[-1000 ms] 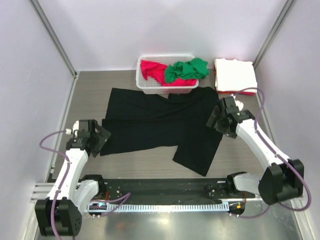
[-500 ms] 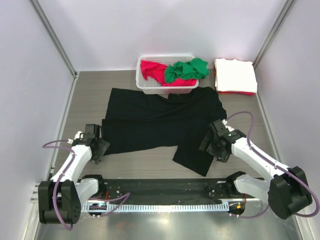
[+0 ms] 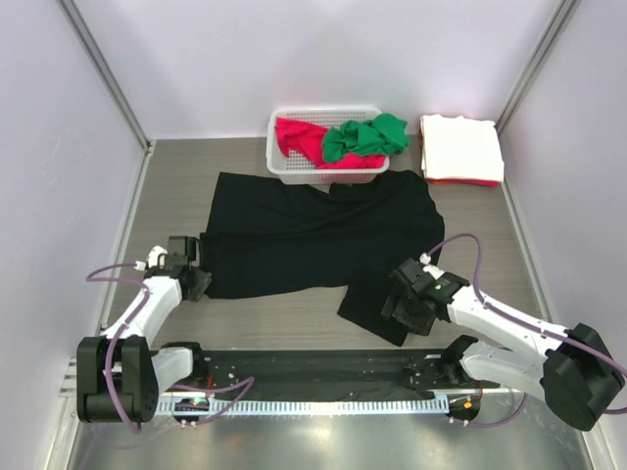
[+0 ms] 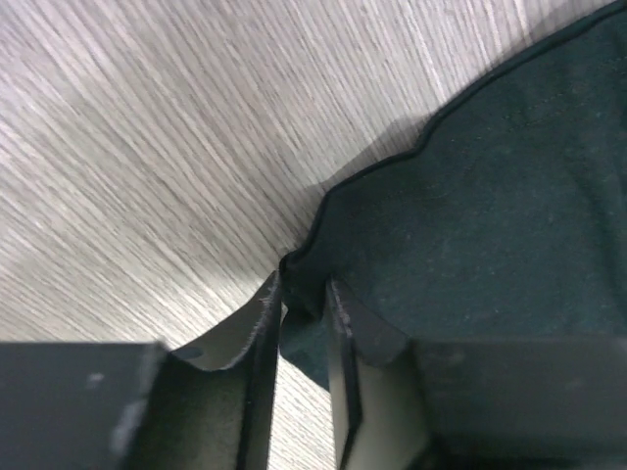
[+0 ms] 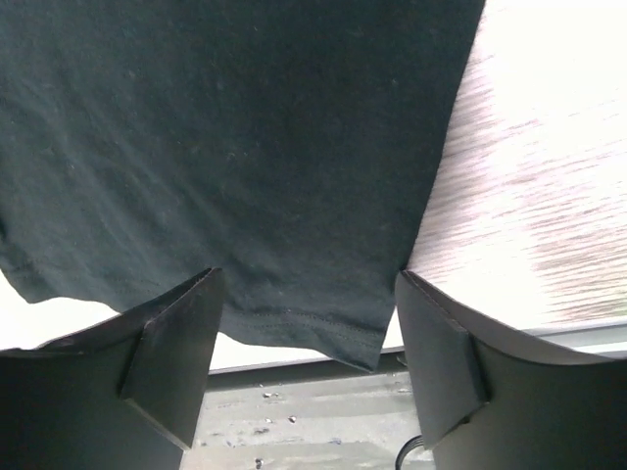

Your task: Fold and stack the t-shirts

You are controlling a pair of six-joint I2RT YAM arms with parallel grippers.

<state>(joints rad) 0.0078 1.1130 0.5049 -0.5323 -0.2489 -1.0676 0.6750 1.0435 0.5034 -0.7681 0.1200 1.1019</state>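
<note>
A black t-shirt (image 3: 313, 235) lies spread flat on the wooden table, one part reaching toward the near edge. My left gripper (image 3: 199, 284) sits at its left near corner. In the left wrist view the left gripper (image 4: 304, 289) is shut on that bunched corner of the black t-shirt (image 4: 490, 225). My right gripper (image 3: 397, 304) is low over the shirt's near right hem. In the right wrist view the right gripper (image 5: 309, 284) stands open, its fingers on either side of the hem of the black t-shirt (image 5: 245, 147).
A white lattice basket (image 3: 294, 168) at the back holds a red t-shirt (image 3: 294, 135) and a green t-shirt (image 3: 367, 135). A folded white t-shirt (image 3: 460, 147) lies at the back right. The arms' black base rail (image 3: 313, 367) runs along the near edge.
The left gripper dropped to the shirt's left corner and closed on it. The right arm swung toward the near edge, down to the hem, its jaws narrowing a little.
</note>
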